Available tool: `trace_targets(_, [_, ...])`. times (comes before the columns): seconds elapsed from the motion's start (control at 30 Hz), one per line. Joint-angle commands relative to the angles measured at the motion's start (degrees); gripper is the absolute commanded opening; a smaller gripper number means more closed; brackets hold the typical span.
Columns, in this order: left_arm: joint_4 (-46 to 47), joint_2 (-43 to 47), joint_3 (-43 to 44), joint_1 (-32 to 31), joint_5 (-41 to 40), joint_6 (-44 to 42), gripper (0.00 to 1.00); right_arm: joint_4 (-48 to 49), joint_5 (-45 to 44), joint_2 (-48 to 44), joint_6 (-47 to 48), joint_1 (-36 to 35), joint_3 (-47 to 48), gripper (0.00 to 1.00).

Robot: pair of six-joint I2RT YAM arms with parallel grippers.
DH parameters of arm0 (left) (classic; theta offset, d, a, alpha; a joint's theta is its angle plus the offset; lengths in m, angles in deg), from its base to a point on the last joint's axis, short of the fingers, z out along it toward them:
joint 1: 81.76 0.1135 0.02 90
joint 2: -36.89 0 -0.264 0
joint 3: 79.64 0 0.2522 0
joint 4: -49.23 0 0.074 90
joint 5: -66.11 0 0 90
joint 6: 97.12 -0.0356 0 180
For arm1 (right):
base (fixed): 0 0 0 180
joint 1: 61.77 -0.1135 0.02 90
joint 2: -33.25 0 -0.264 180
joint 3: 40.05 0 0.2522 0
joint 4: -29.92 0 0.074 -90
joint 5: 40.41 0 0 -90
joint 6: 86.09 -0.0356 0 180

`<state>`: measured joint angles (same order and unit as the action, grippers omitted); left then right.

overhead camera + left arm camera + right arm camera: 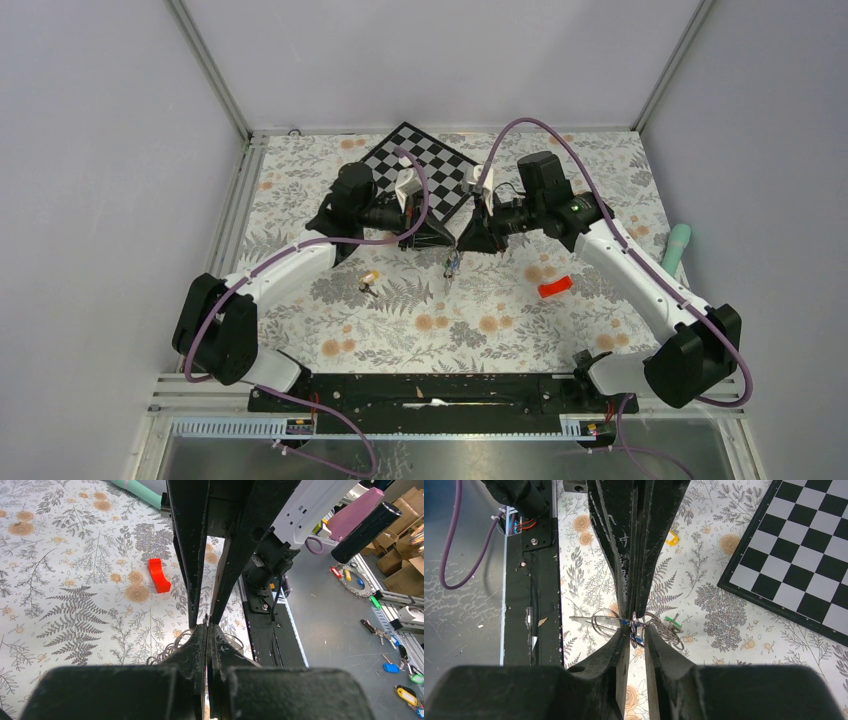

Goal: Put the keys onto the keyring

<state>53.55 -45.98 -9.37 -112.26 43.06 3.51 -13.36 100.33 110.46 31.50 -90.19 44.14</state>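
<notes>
Top external: yellow key [368, 281] is seen loose on bench [500, 330], not yet ringed.
Left wrist: left tool [207, 627] is pressed together on keyring [172, 647].
Right wrist: right tool [633, 630] is narrowly apart about blue key [638, 640]; grip cannot be told. Green key [672, 621] lies at ring; threading is unclear.

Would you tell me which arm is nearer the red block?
Right. The red block lies beside the right arm, on its inner side; the left arm is across the mat.
</notes>
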Motion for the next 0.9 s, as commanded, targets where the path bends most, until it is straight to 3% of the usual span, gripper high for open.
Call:
trace_targets(0.0, [6.0, 1.0, -0.2, 0.3, 2.3, 1.8, 0.00, 2.1, 3.1, 0.1, -0.7, 0.2, 1.3, 0.23])
trace_targets(0.33, [8.7, 0.7, -1.5, 0.3, 1.7, 3.5, 0.00, 2.2, 5.1, -0.2, -0.4, 0.2, 0.7, 0.00])
trace_targets(0.5, [7.9, 0.8, -1.3, 0.3, 1.5, 2.3, 0.00, -1.3, 2.1, -0.7, 3.4, 0.2, 1.8, 0.00])
trace_targets(0.57, [3.0, 0.7, 0.3, 0.4, 0.9, -1.6, 0.00, -4.1, 0.1, -0.7, 5.4, 0.2, 3.0, 0.00])
trace_targets(0.7, [-14.2, -0.1, 6.5, 0.4, -2.4, -16.9, 0.14, -10.2, -5.3, 0.3, 9.2, -0.9, 5.7, 0.00])
trace_targets(0.87, [-22.6, -1.5, 11.6, 0.2, -3.7, -25.0, 0.33, -12.5, -7.6, 0.6, 9.9, -1.3, 6.8, 0.00])
